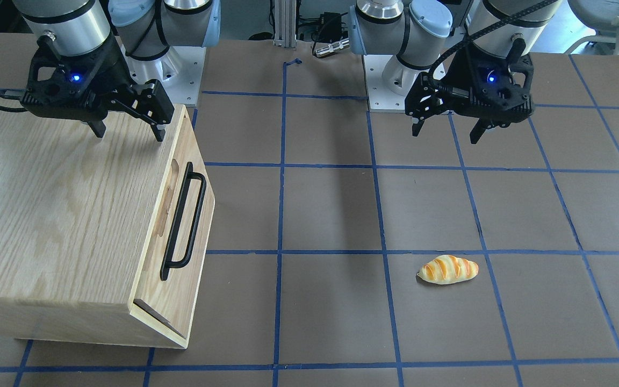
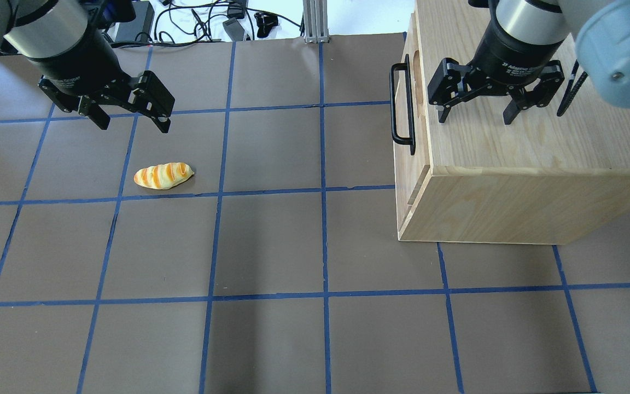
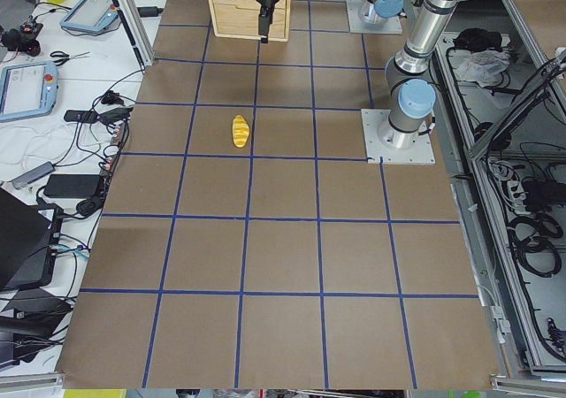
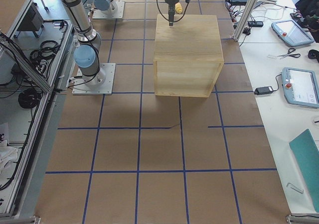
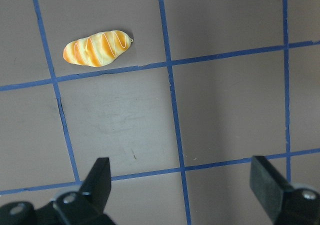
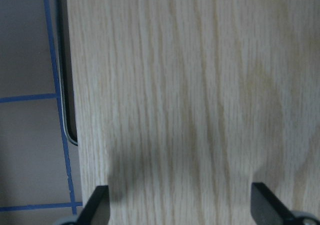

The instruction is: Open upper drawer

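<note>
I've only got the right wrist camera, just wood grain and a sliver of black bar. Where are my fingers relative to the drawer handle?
Observer: The right gripper hangs open over the cabinet top, fingers pointing down. The handle sits on the front face, over the edge.
Operator: Is the drawer out at all?
Observer: No, the upper drawer front looks shut.
Operator: Anything in front of it?
Observer: Only a bread roll, far across the table near the open left gripper.
</note>
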Robot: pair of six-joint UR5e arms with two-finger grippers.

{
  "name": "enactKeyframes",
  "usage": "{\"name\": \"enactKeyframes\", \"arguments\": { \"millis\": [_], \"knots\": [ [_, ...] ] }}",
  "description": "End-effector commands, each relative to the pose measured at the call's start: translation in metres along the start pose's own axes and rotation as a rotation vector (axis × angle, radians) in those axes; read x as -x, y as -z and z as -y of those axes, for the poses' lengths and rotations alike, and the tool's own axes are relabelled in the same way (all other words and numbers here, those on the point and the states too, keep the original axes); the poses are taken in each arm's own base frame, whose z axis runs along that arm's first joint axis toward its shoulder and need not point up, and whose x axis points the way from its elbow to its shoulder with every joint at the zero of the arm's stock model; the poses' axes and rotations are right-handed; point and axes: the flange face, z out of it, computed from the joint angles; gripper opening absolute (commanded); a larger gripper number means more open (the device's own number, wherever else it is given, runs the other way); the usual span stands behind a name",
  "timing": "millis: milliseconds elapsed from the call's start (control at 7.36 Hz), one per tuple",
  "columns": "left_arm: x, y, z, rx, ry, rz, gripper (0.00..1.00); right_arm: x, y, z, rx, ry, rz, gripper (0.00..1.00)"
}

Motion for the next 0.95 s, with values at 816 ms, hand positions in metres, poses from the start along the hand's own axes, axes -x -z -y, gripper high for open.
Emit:
{"name": "enactKeyframes", "arguments": {
  "millis": [816],
  "knots": [
    [-0.005,-0.007,0.013,-0.002,-0.004,-0.066,1.00,0.000,0.000,0.000,0.000,0.000,0.000,1.00]
  ]
}}
